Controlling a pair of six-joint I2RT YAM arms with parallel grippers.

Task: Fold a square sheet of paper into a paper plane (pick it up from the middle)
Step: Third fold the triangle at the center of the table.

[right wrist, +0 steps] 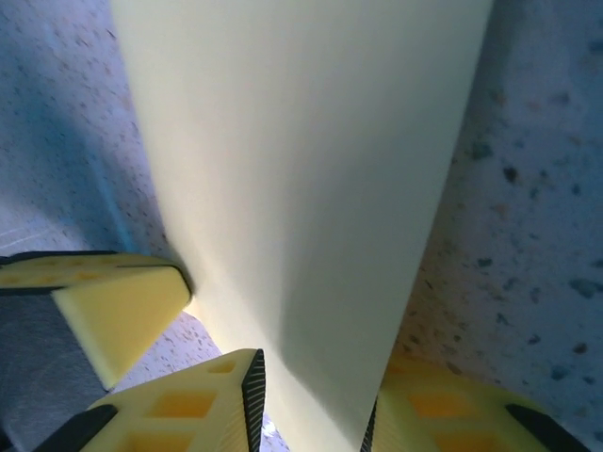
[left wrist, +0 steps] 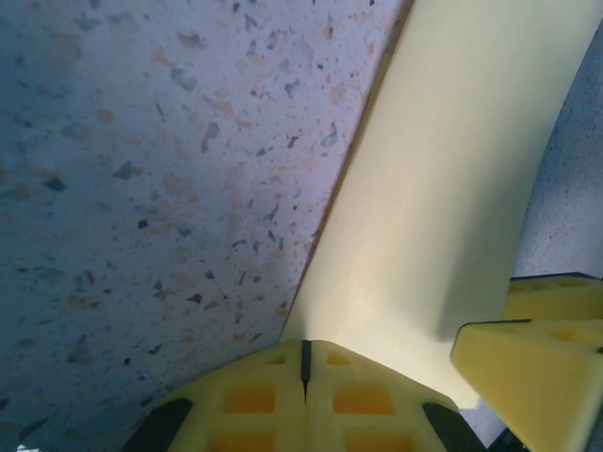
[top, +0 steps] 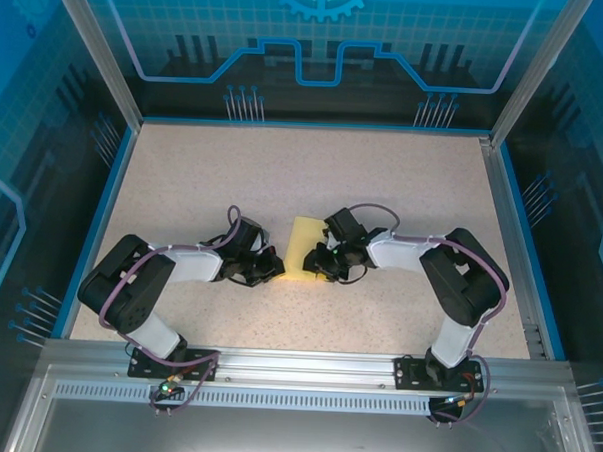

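Top external view finds the square sheet of paper [top: 303,248] on the worktop [top: 284,175], left fingers [left wrist: 254,395] pinched shut on its edge (apparently anchoring a fold), right fingers [right wrist: 188,405] narrowly straddling it, grip unclear.

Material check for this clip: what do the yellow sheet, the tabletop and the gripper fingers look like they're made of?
Yellow sheet: thin matte paper by its look; it curves smoothly and shows no sheen.
Tabletop: a hard beige surface with dark speckles, perhaps laminate or a stone-look composite.
Left gripper's fingers: yellow moulded or printed plastic, going by the square recesses; exact type unclear.
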